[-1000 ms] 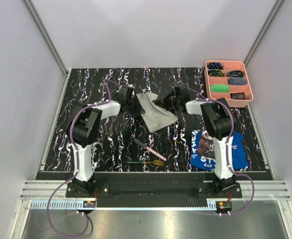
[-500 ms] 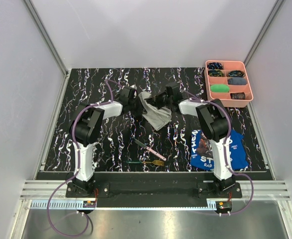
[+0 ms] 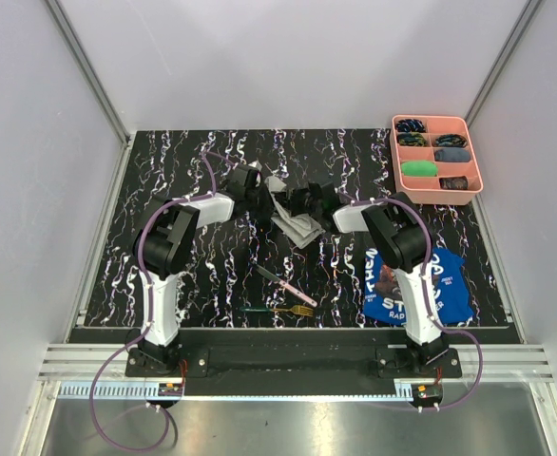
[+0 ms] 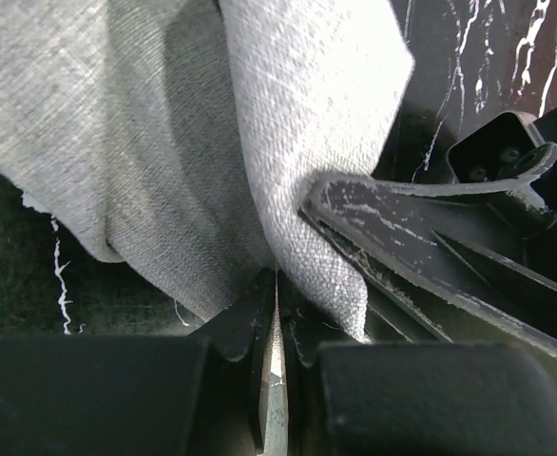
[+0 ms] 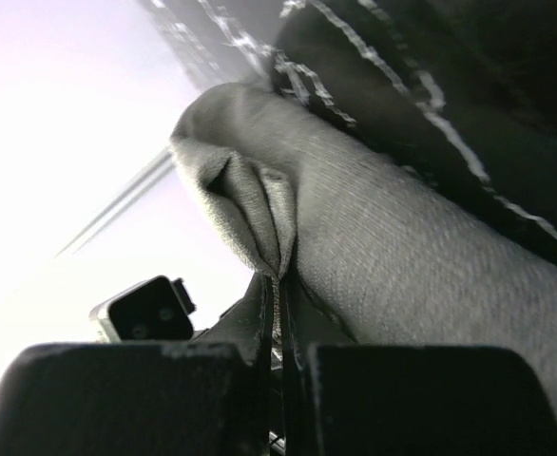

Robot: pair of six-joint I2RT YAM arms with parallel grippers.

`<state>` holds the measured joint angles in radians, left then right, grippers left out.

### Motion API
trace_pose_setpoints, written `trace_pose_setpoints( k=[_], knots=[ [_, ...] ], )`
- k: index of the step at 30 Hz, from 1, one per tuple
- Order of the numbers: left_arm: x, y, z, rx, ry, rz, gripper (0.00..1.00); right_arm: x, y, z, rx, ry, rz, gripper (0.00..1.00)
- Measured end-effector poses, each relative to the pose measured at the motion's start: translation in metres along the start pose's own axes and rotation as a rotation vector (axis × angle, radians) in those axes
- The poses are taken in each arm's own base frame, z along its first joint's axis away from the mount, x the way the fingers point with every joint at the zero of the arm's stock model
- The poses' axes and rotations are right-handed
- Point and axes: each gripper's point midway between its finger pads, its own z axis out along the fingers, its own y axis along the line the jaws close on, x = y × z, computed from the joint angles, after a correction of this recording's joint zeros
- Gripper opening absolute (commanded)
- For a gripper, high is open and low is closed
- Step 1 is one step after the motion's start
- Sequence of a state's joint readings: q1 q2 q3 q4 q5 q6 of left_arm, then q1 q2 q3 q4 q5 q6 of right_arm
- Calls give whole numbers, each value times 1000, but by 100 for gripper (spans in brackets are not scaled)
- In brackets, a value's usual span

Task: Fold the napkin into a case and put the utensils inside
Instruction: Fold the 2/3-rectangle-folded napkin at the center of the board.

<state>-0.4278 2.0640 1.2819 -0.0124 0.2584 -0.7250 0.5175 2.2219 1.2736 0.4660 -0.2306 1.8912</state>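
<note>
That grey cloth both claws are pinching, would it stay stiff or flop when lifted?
Probably floppy: the napkin sags in soft folds between the left gripper and right gripper. Likely light, since thin pinches hold it.

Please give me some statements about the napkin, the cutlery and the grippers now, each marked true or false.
1. The left gripper and the right gripper each pinch the napkin. True.
2. The knife is inside the napkin. False: the knife lies bare on the table, nearer the arm bases.
3. The fork lies close to the knife. True.
4. The napkin lies in the pink tray. False: it is near the table's middle; the tray stands at the far right corner.
</note>
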Motion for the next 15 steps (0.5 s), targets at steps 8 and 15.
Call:
trace_pose_setpoints(
  k=[8,15],
  knots=[
    [0,1,1,13,-12,33,19,2,11,2,-111,-13,18,0],
    [0,2,-2,22,-24,72,22,4,12,2,-121,0,12,17]
  ],
)
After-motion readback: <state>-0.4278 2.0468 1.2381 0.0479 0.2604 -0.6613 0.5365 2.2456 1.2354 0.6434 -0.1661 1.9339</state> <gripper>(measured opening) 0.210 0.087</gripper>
